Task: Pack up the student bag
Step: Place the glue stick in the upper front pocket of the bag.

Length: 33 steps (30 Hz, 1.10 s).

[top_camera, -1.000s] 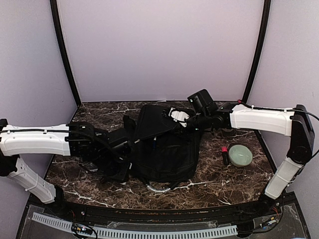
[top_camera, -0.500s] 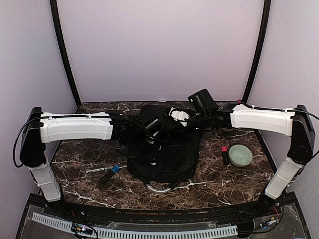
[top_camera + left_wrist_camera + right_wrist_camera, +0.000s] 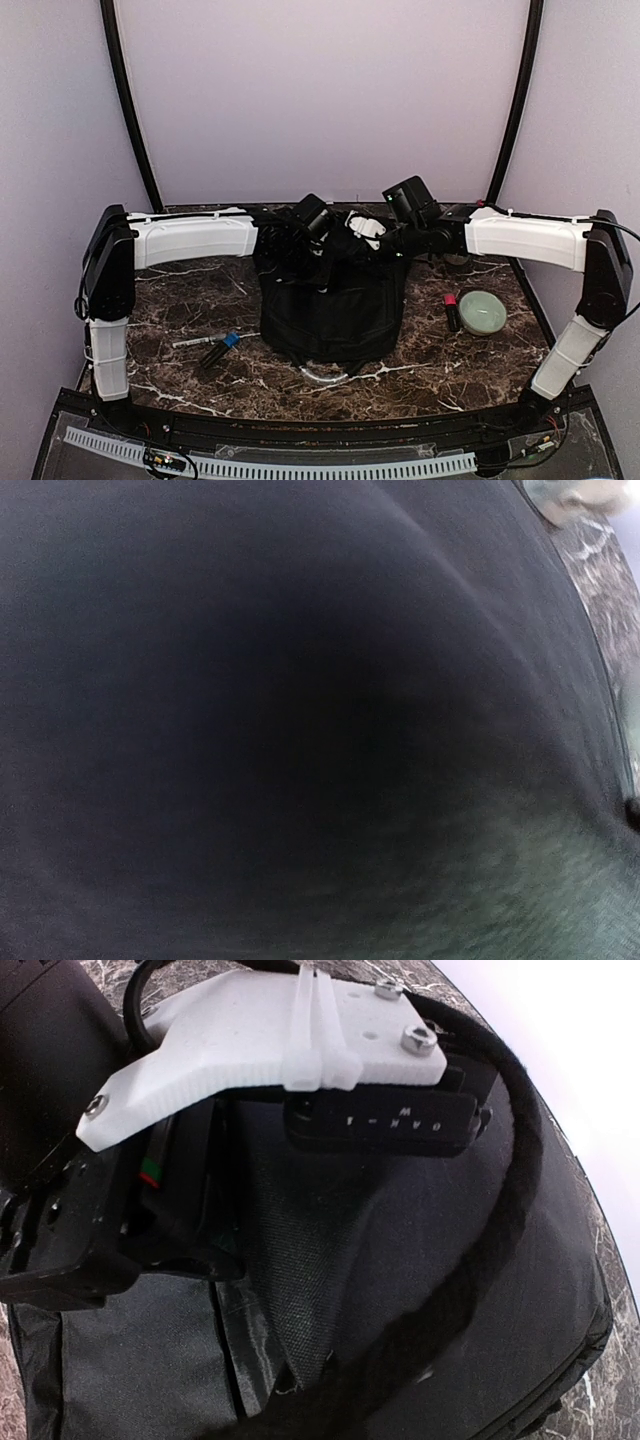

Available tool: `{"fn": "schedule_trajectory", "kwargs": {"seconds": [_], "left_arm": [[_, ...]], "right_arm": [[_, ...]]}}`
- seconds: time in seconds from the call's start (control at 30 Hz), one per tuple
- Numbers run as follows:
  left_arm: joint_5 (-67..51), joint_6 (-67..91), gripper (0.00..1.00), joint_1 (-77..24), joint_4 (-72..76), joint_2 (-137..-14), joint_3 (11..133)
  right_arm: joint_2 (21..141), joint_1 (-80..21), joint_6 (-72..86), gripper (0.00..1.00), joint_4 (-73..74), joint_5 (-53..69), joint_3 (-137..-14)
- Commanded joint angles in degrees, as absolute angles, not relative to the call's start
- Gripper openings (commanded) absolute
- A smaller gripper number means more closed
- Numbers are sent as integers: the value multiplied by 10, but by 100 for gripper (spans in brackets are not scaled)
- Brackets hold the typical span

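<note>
The student bag [image 3: 330, 300] is a large black backpack lying in the middle of the table, with its grey loop handle [image 3: 325, 375] at the near bottom. Both arms meet at its top edge. My right gripper [image 3: 374, 238] holds the top right edge, and in the right wrist view a fold of bag fabric [image 3: 300, 1290] is drawn up toward its hidden jaws. My left gripper [image 3: 316, 228] is at the top left edge. The left wrist view shows mostly black bag fabric [image 3: 300, 720], with its fingers hidden. The left arm's wrist mount [image 3: 270, 1050] shows close by in the right wrist view.
A marker with a blue cap [image 3: 218, 350] and a thin pen [image 3: 190, 342] lie on the marble table [image 3: 160, 290] left of the bag. A green bowl [image 3: 482, 312] and a small red and black item [image 3: 452, 312] sit at the right.
My left arm has swung from the table left of the bag up and back to the bag's top edge. The bag still lies on the table. The right arm has hardly moved.
</note>
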<state>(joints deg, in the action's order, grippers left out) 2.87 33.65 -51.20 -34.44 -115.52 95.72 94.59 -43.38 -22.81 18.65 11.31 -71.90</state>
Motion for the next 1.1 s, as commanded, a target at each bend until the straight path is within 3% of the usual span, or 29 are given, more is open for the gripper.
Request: {"fn": "schedule_trajectory", "kwargs": {"seconds": [0.0,0.2,0.5,0.6,0.7,0.77,1.07], "left_arm": [[131,375,6,-497,-321,-1166,954],[113,396,30,-504,-291,-1140,911],[140,401,39,-551,-317,-1057,878],[146,416,33,-575,-308,-1031,840],[126,426,9,-580,-284,-1017,802],[125,427,0,-580,-275,-1020,785],[166,401,0,-564,-245,-1081,794]], "right_arm": [[921,-443,-230,0,161,143,-727],[922,-443,-229,0,160,144,-726],[926,-443,-230,0,158,146,-723],[926,-443,-230,0,158,146,-723],[927,-443,-230,0,158,147,-724],[927,-443,-230,0,158,147,-724],[924,-443,-228,0,160,148,-725]]}}
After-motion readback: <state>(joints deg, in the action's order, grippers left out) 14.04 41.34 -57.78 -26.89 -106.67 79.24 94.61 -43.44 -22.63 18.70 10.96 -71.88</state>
